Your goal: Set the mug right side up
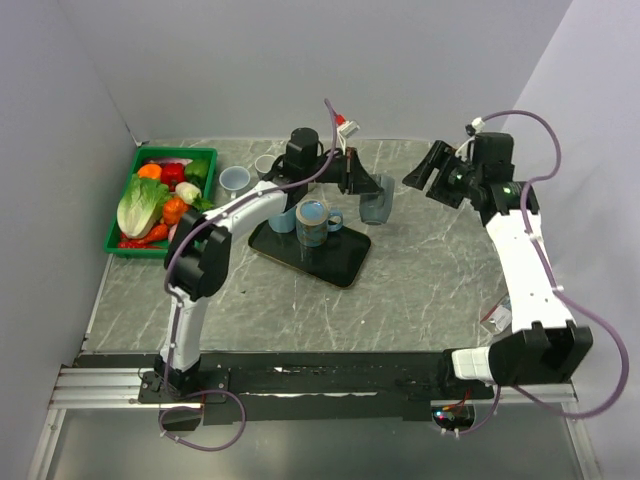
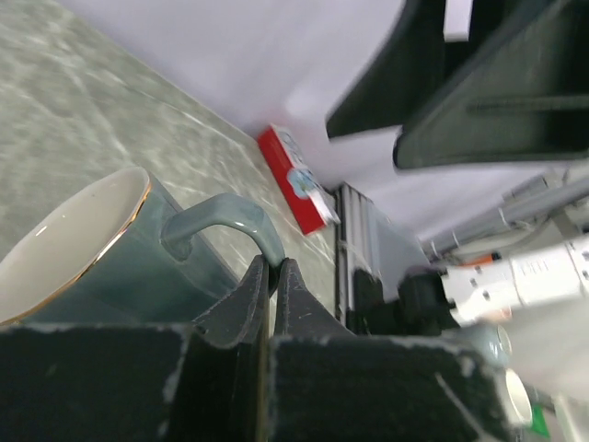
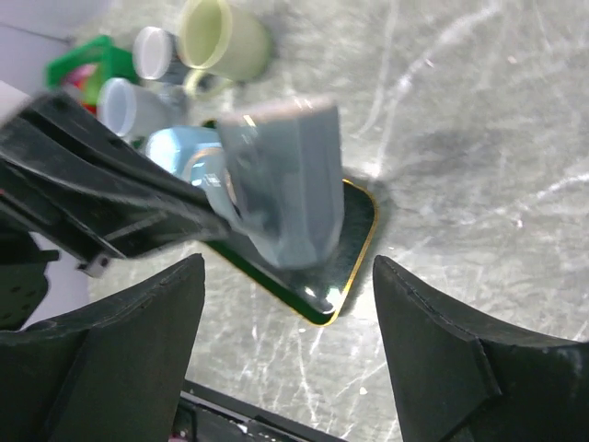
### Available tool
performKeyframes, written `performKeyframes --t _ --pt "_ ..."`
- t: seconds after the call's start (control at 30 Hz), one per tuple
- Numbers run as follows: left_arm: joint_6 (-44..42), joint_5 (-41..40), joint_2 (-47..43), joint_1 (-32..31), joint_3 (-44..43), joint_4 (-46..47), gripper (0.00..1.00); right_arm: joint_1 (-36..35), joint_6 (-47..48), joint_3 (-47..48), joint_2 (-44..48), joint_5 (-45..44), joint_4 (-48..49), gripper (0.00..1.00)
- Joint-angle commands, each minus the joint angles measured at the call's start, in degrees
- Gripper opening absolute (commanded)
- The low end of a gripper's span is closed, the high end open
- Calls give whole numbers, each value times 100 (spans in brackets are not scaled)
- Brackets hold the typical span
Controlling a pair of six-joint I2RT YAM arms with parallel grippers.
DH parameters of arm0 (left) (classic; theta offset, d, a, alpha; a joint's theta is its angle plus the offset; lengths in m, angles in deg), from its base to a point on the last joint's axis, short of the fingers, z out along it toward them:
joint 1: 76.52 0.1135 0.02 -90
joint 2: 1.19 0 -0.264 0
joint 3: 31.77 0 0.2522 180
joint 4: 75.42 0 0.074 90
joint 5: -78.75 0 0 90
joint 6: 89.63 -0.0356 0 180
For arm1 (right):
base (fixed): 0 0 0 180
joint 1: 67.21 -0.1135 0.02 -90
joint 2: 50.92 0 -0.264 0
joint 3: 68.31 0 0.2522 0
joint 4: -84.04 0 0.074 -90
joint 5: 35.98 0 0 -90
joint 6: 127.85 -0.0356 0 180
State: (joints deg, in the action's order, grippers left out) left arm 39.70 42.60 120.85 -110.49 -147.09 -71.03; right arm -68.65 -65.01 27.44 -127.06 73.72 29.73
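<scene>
The grey-blue mug (image 1: 377, 200) is just right of the dark tray (image 1: 345, 272), at the end of my left arm. My left gripper (image 1: 358, 186) is shut on the mug's handle (image 2: 230, 214). In the left wrist view the fingers (image 2: 250, 304) pinch the handle's lower curve, and the cream inside with its gold rim (image 2: 64, 241) shows. The mug (image 3: 287, 184) looks tilted; it hangs clear of the table. My right gripper (image 1: 436, 176) hangs open to the mug's right, holding nothing; in its own view that gripper (image 3: 287, 267) has its fingers (image 3: 152, 322) wide apart.
A blue mug (image 1: 312, 222) stands on the tray. A green bin of vegetables (image 1: 160, 198) sits at the far left, with small cups (image 1: 233, 180) beside it. A red and white cable plug sits on my left arm. A small wrapper (image 1: 497, 317) lies by the right arm.
</scene>
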Motion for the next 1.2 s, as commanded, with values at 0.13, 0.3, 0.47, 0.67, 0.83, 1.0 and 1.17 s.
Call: performKeyframes --t 0.13,0.3,0.47,0.67,0.83,1.0,1.17 --pt "-795 943 -1489 -48 680 -145 1 38 588 -464 784 1744 969 81" --pt "-1032 1338 -1955 -48 1068 -688 1 -15 642 -659 1014 2494 1796 82" --pt "-1708 1708 -2236 -48 1033 -1506 1 -190 773 -597 706 3091 1735 82" --pt "-2684 2095 -2307 -48 770 -2787 1 -375 817 -641 504 3531 1726 79" --pt "-3518 2280 -2272 -48 488 -3738 1 -384 826 -623 214 4189 1630 76" --pt "-4126 2473 -2246 -48 233 -4521 1 -375 993 -894 55 4920 1646 73" --pt "-4355 2701 -2307 -56 136 -4768 1 -402 1002 -1414 143 5377 2218 73"
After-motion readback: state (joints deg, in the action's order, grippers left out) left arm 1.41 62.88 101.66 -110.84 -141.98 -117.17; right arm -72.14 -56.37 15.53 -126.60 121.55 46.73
